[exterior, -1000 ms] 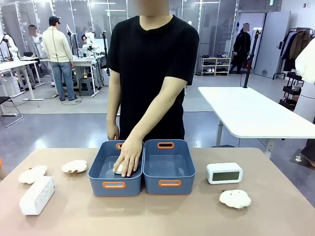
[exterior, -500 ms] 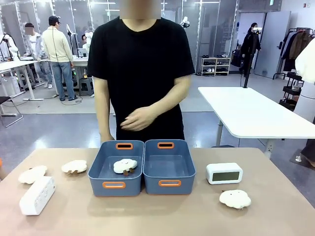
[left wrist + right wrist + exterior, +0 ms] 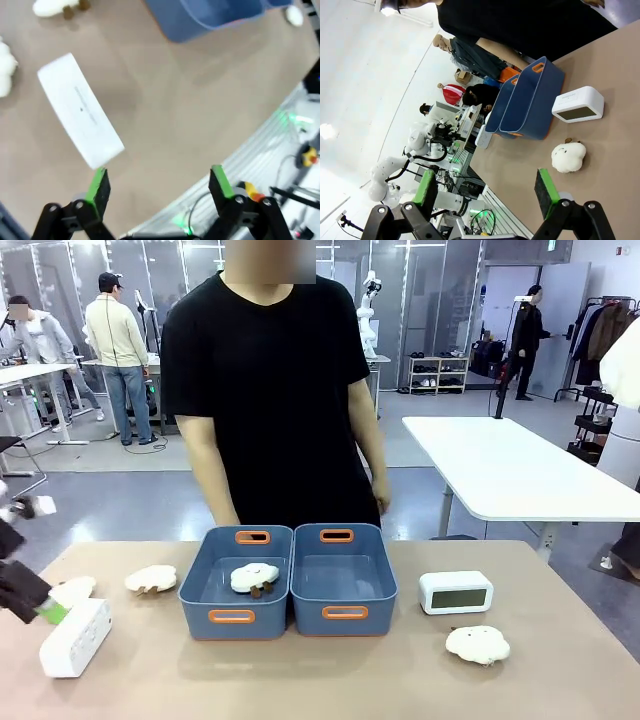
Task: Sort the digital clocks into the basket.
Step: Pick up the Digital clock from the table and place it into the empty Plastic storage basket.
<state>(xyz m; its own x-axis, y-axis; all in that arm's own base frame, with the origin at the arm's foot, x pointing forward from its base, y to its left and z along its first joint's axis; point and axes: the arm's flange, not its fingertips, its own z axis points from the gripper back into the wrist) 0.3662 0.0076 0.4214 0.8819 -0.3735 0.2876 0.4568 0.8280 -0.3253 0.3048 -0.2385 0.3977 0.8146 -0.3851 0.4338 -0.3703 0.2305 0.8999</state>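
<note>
Digital clocks, two, both on the table. First clock: near left, lying just beyond the left gripper, jaws apart. Second clock: right side, upright, well ahead of the right gripper, jaws apart, a cloud plush nearer. Farther, mid-table: basket touching its twin tub, which holds another plush.

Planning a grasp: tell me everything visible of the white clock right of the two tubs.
The white rounded-corner plastic digital clock is a wide box, a grey-green display filling most of its front. It stands upright on the tan table, display towards the robot, apart from the blue-grey plastic tub on its left and the cream cloud-shaped plush in front. Only the table touches it; no digits are legible.
</note>
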